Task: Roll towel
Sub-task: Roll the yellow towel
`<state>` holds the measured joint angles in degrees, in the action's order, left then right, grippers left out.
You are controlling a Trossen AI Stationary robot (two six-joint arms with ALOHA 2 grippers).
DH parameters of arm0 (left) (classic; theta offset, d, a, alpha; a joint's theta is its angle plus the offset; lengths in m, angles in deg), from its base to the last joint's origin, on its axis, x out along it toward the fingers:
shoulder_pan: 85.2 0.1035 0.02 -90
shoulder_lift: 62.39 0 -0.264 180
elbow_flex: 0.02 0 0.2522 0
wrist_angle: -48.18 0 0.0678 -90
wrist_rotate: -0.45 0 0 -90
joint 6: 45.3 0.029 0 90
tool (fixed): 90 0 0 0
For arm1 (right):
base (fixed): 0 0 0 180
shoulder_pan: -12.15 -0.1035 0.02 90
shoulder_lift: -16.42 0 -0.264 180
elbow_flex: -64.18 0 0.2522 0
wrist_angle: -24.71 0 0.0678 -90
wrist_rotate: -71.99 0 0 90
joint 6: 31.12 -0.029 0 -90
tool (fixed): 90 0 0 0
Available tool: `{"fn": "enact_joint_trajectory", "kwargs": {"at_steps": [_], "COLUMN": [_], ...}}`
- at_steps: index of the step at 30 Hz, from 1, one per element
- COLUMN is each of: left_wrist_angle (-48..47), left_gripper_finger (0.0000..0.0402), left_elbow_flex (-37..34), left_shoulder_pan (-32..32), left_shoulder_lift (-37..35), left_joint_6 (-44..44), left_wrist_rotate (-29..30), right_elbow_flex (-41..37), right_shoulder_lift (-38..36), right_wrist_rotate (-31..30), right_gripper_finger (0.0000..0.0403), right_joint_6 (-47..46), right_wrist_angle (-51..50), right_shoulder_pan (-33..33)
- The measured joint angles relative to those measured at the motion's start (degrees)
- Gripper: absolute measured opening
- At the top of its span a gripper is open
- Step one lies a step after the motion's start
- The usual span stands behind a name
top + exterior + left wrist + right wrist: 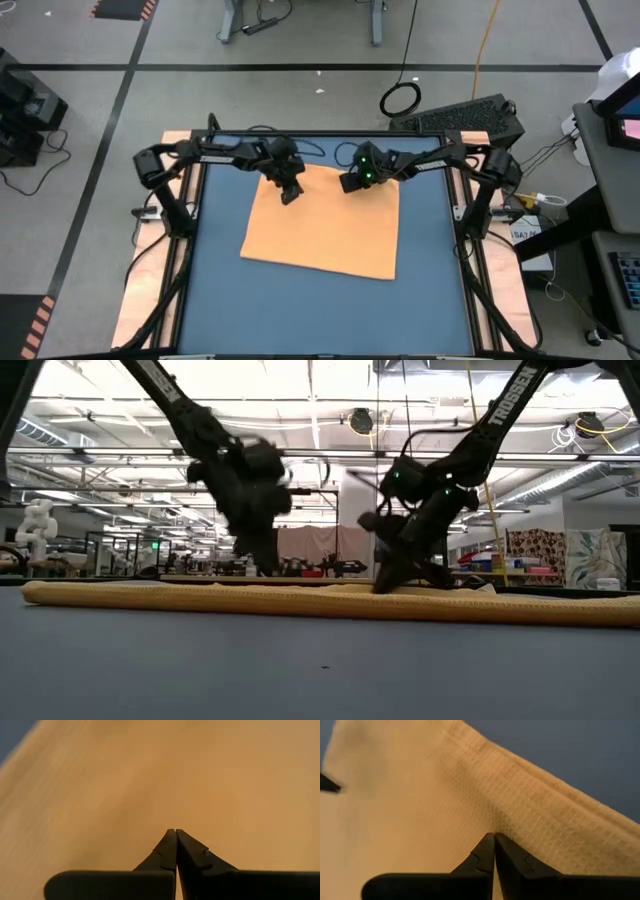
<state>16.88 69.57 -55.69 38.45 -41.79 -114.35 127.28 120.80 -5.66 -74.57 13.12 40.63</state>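
The orange-yellow towel (320, 230) lies spread flat on the blue table (220, 300). In the low view it is a thin strip (330, 603). My left gripper (291, 196) is shut and points slanting down over the towel's far left part, close above the cloth (175, 831). My right gripper (350, 183) is shut at the towel's far right part, just inside its hemmed far edge (555, 795). The fingers of both hold no cloth. My left gripper: its shut fingertips (170, 837) hang right over the flat cloth, and I cannot tell whether they touch it. My right gripper sets its shut fingertips (385, 586) down on the towel's top face (494, 827) beside the far hem, slanting down from the right side. The towel stays flat on the table.
Bare blue table surrounds the towel, with a wide stretch toward the near edge (320, 315). The black frame rails (190, 230) run along the table's sides. A black box (460, 120) and cables lie on the floor beyond the far edge.
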Motion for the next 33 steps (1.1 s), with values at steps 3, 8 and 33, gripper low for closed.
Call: {"fn": "enact_joint_trajectory", "kwargs": {"at_steps": [3, 8, 33], "left_wrist_angle": [-4.22, -9.97, -21.12], "left_gripper_finger": [0.0004, 0.0004, 0.0004], "left_elbow_flex": [-0.02, -0.02, 1.32], "left_shoulder_pan": [0.91, 2.98, 6.85], "left_shoulder_lift": [1.66, -0.62, -4.66], "left_joint_6": [0.09, 1.81, 4.96], "left_wrist_rotate": [4.42, -0.5, 5.57], "right_elbow_flex": [0.11, -0.06, 0.49], "right_shoulder_lift": [0.39, -2.4, -7.48], "right_wrist_rotate": [0.15, 1.49, -0.8], "right_gripper_finger": [0.0008, 0.0008, 0.0008], "right_joint_6": [0.06, 0.19, 4.94], "right_wrist_angle": [-0.11, -0.31, -7.58], "right_shoulder_pan": [0.73, 1.52, 5.27]}}
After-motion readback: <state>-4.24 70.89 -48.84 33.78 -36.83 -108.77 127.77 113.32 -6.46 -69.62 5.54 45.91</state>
